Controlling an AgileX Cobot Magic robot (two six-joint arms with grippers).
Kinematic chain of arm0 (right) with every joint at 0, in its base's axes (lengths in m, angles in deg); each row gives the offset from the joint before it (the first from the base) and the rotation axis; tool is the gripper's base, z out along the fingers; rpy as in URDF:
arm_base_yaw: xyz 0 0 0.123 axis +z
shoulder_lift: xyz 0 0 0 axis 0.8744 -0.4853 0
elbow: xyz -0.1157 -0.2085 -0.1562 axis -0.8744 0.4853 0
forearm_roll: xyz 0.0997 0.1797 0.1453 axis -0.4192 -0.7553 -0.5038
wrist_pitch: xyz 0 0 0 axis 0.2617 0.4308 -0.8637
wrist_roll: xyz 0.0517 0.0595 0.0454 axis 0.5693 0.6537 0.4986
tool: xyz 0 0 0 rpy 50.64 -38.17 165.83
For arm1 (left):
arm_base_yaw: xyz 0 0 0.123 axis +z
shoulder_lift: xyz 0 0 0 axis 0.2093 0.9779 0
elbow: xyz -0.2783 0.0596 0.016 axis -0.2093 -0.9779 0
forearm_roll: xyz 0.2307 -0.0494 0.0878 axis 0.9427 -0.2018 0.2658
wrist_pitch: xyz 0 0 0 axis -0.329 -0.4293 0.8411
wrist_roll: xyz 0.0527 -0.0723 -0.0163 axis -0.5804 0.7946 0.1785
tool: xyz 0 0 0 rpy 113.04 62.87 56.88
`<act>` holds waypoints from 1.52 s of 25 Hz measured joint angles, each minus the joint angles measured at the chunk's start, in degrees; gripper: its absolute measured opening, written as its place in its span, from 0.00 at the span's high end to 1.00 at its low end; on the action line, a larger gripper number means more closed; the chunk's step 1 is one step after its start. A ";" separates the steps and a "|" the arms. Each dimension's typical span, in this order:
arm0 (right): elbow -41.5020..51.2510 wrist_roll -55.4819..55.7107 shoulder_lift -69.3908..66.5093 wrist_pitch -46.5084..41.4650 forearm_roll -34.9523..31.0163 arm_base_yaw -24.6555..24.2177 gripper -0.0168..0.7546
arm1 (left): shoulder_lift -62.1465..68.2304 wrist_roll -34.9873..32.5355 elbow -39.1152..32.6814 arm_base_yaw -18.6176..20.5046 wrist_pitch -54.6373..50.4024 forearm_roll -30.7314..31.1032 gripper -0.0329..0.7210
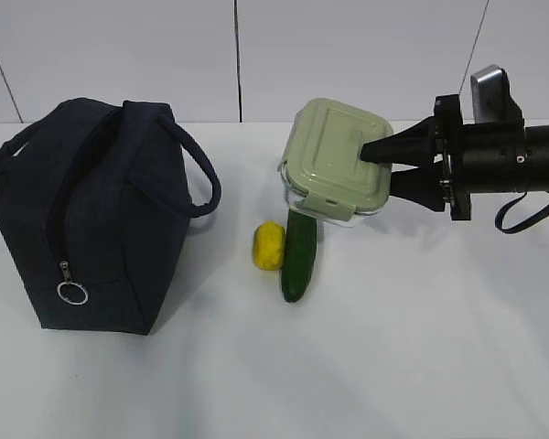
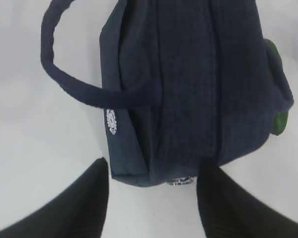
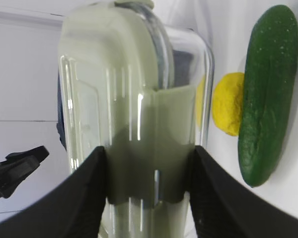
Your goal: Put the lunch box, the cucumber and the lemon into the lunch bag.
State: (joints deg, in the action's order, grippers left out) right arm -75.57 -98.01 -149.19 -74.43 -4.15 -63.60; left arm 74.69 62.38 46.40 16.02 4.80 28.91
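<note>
- Your right gripper (image 1: 377,163) comes in from the right of the exterior view and is clamped on the lunch box (image 1: 337,160), one finger on the pale green lid and the other under the clear base.
- The right wrist view confirms it: both dark fingers (image 3: 89,193) press against the box's sides at the lid clip, so the jaws stand about half apart with the box filling the gap.
- The lunch box is tilted, its lid facing the exterior camera; you cannot tell whether its lower edge touches the white desk (image 1: 366,366).
- The cucumber (image 1: 300,256) lies on the desk just in front of the box, its far end at the box's lower edge.
- The lemon (image 1: 268,245) sits just left of the cucumber, close enough that you cannot tell if they touch.
- The lunch bag (image 1: 91,219) stands upright on the left of the desk, well apart from the food, handles flopped out to the sides, with the zipper's ring pull (image 1: 71,293) hanging low on the near end.
- Your left gripper (image 2: 151,201) does not show in the exterior view; its wrist view looks down on the bag, with the jaws parted and nothing between them.
</note>
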 joint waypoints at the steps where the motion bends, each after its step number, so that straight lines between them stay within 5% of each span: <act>1: 0.00 0.00 0.04 0.00 -0.53 0.22 0.50 | 1.48 -0.28 1.35 0.00 -0.13 -0.45 0.41; 17: -5.07 1.91 0.13 0.00 -4.55 6.33 0.50 | 26.10 -7.22 20.10 0.00 -6.80 -5.58 0.42; 19: -7.24 2.51 0.13 0.00 -4.84 7.21 0.50 | 28.22 -7.64 21.38 0.00 -8.77 -6.18 0.50; 23: -10.94 3.69 0.13 -0.28 -4.84 8.59 0.50 | 29.52 -11.06 22.39 0.00 -10.81 -10.45 0.86; 25: -12.27 4.23 0.13 -0.41 -4.84 9.24 0.50 | 29.60 -12.77 23.23 0.00 -12.38 -13.98 0.95; 38: -16.27 5.49 0.13 1.23 -4.63 14.36 0.50 | 29.60 -14.87 26.68 -2.79 -17.01 -27.05 0.97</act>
State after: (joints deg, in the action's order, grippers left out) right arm -91.85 -92.52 -149.06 -73.19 -8.78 -49.23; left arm 104.30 47.51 73.08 13.24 -12.21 1.86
